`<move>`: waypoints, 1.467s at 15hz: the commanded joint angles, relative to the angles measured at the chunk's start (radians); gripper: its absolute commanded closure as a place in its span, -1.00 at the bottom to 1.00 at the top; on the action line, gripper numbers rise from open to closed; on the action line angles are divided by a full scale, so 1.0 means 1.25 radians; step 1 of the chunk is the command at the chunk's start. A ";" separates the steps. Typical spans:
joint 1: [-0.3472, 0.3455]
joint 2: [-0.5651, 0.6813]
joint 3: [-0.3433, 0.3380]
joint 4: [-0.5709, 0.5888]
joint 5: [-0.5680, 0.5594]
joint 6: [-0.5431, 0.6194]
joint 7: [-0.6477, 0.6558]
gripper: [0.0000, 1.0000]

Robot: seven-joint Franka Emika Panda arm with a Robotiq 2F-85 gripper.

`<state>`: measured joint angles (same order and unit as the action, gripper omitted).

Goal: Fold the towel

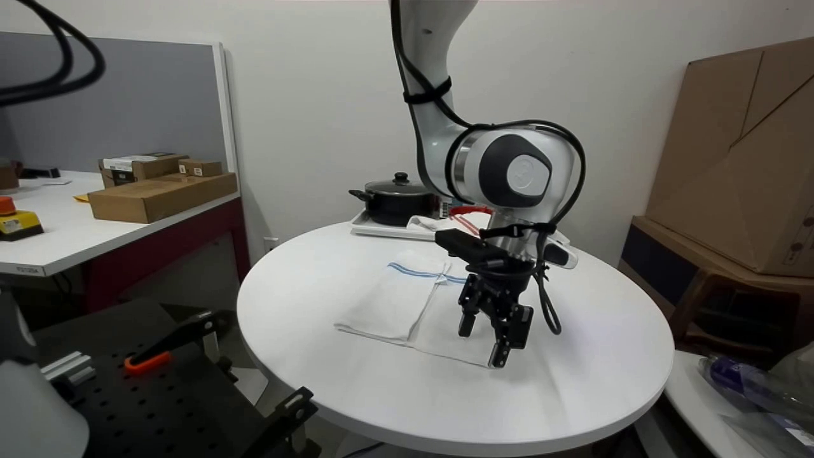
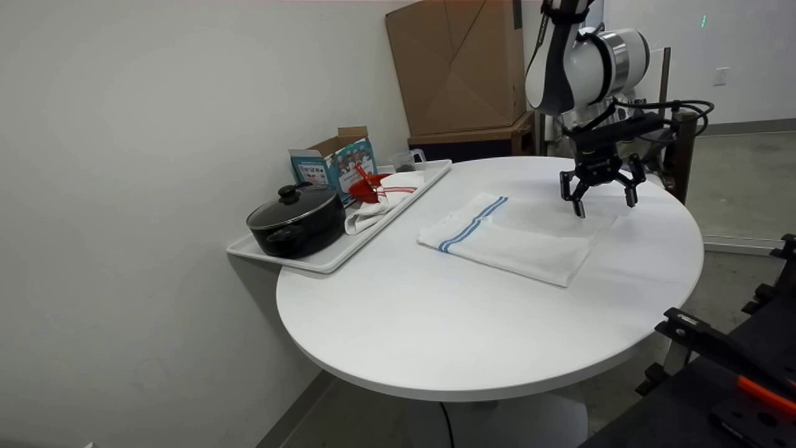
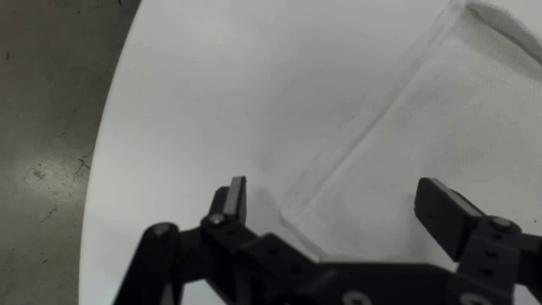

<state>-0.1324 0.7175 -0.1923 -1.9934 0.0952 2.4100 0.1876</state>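
Observation:
A white towel with blue stripes lies flat on the round white table. In both exterior views (image 1: 385,305) (image 2: 528,249), one side of it is folded over as a flap, and the rest lies as a thinner layer. My gripper (image 1: 482,343) is open and empty, pointing down above the towel's unflapped side; it also shows so in an exterior view (image 2: 606,207). In the wrist view the gripper (image 3: 332,186) straddles a corner of the towel (image 3: 457,135). One finger is outside the towel's edge and the other is over the cloth. I cannot tell whether the fingertips touch.
A white tray (image 2: 336,258) at the table's edge by the wall holds a black pot (image 2: 298,221), a blue box (image 2: 336,165), a red utensil and a red-striped cloth (image 2: 376,211). The round table's edge (image 2: 472,392) and a black perforated platform (image 1: 159,407) are nearby.

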 commanded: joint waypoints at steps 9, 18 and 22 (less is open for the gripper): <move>0.016 0.029 -0.038 0.043 -0.029 -0.028 0.069 -0.07; 0.047 0.039 -0.033 0.054 -0.037 -0.023 0.088 0.92; 0.032 0.006 -0.013 0.047 0.002 -0.046 0.104 0.84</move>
<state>-0.0831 0.7448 -0.2268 -1.9455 0.0721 2.3957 0.2800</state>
